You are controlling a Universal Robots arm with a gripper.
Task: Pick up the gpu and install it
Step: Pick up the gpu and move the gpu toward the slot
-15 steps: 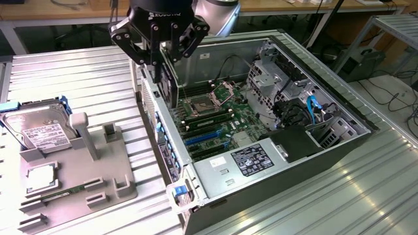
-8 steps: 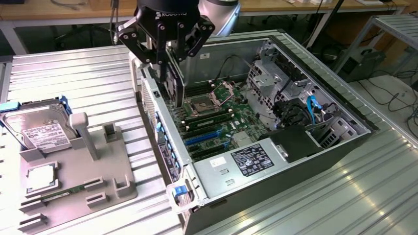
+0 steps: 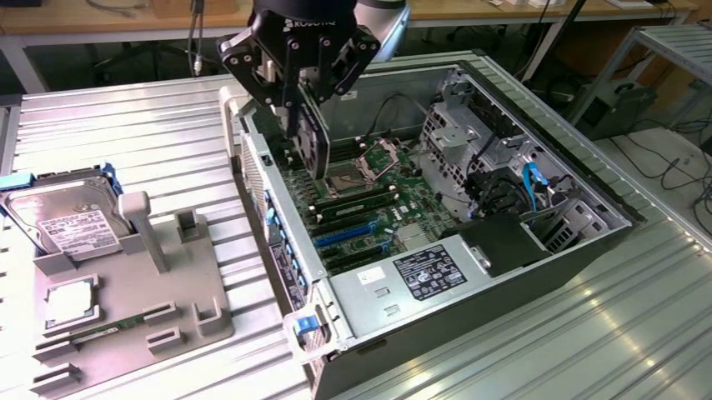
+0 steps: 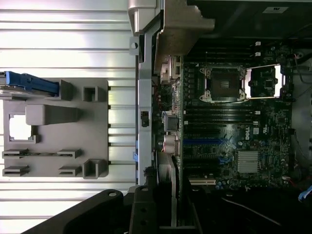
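Observation:
My gripper (image 3: 298, 107) hangs over the open computer case (image 3: 579, 179), shut on the gpu (image 3: 313, 148). The gpu is a thin dark card held edge-on, its lower end dipping inside the case near the wall on the exterior view's left. It hovers above the motherboard (image 3: 373, 204), beside the open CPU socket (image 3: 353, 177). In the wrist view the gpu (image 4: 173, 192) runs out from between my fingers as a narrow strip with a silvery edge, lying along the motherboard's (image 4: 234, 126) edge near the blue expansion slots (image 4: 204, 142).
The case holds a power supply (image 3: 428, 271), drive cages (image 3: 489, 133) and blue cables (image 3: 532, 179). On the exterior view's left, a grey fixture tray (image 3: 200, 321) carries a hard drive (image 3: 62, 215), a CPU (image 3: 69, 304) and a memory stick (image 3: 106, 327). All of it rests on a ribbed metal table (image 3: 133, 125).

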